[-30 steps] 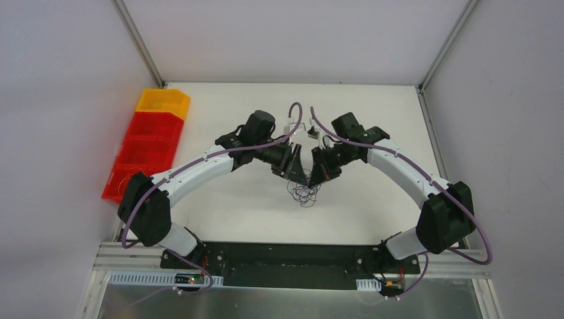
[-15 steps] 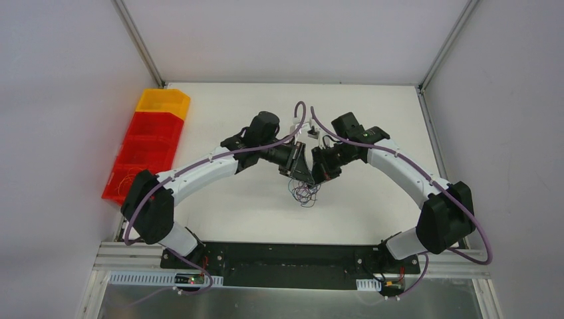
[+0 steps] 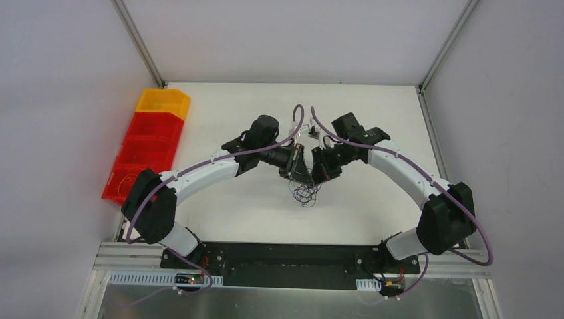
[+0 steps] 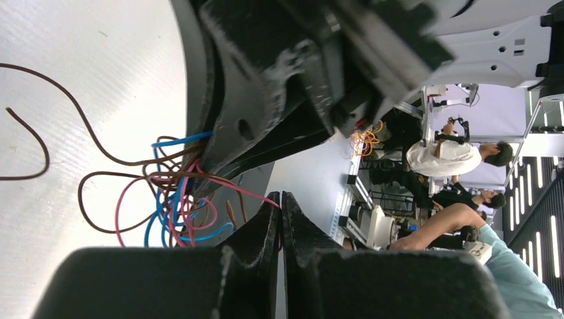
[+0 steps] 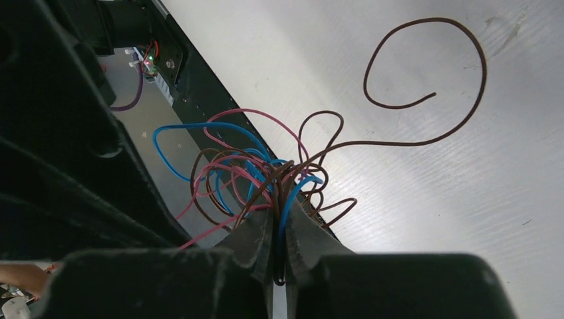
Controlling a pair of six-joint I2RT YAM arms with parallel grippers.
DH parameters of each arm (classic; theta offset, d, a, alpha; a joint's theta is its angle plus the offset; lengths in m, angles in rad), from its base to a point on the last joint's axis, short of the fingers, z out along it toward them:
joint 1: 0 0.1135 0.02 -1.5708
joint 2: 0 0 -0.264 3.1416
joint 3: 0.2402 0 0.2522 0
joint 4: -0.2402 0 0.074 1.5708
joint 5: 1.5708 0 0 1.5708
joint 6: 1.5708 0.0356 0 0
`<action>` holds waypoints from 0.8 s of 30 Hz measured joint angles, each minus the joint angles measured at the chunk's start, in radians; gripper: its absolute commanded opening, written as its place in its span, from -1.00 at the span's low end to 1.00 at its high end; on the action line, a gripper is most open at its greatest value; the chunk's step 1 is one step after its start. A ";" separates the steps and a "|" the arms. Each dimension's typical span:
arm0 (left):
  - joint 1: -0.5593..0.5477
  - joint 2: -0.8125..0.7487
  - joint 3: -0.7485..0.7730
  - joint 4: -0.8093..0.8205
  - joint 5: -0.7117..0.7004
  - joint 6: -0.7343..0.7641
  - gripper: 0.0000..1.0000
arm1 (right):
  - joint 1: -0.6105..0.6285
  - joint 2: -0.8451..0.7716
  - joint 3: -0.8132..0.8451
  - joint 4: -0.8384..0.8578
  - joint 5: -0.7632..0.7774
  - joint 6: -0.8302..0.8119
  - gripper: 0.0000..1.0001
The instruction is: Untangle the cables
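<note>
The cables (image 3: 305, 194) are a small tangle of thin curly wires, pink, blue and brown, hanging over the white table just below both grippers. My left gripper (image 3: 299, 174) is shut, and a pink wire (image 4: 249, 192) runs into its fingertips in the left wrist view, where the tangle (image 4: 169, 199) sits to the left. My right gripper (image 3: 314, 178) is shut on a blue wire (image 5: 287, 199) and brown wires of the tangle (image 5: 253, 173). One brown wire (image 5: 432, 80) loops out over the table. The two grippers nearly touch.
Red and yellow bins (image 3: 147, 143) stand at the table's left edge. A small grey and white object (image 3: 313, 133) hangs on the purple arm cable behind the grippers. The black base rail (image 3: 292, 256) runs along the near edge.
My left arm has moved right and a little nearer, bringing its gripper closer to the right gripper. The tangle has shifted slightly with it. The right arm has hardly moved.
</note>
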 measured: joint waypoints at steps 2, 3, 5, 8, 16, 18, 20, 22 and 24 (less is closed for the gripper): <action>0.000 -0.002 0.007 0.010 0.006 -0.018 -1.00 | 0.000 0.000 -0.007 0.008 0.005 0.000 -0.84; 0.001 -0.002 0.011 0.014 0.011 -0.029 -1.00 | 0.000 0.000 -0.011 0.011 0.008 0.000 -0.83; 0.001 -0.006 0.018 0.032 0.022 -0.060 -1.00 | 0.000 0.001 -0.015 0.021 0.013 0.001 -0.81; 0.001 -0.015 0.043 0.053 0.045 -0.103 -1.00 | -0.005 0.010 -0.016 0.047 0.034 0.001 -0.80; 0.031 -0.110 0.173 0.126 0.113 -0.171 -1.00 | -0.070 0.111 -0.062 0.107 0.092 -0.004 -1.00; 0.078 -0.128 0.193 0.128 0.123 -0.176 -1.00 | -0.108 0.122 -0.077 0.114 0.089 -0.011 -1.00; 0.120 -0.134 0.210 0.127 0.125 -0.179 -1.00 | -0.147 0.126 -0.092 0.117 0.096 -0.025 -1.00; 0.176 -0.135 0.236 0.114 0.127 -0.178 -1.00 | -0.184 0.127 -0.104 0.117 0.104 -0.043 -1.00; 0.242 -0.137 0.262 0.098 0.130 -0.179 -1.00 | -0.221 0.131 -0.113 0.114 0.115 -0.066 -0.87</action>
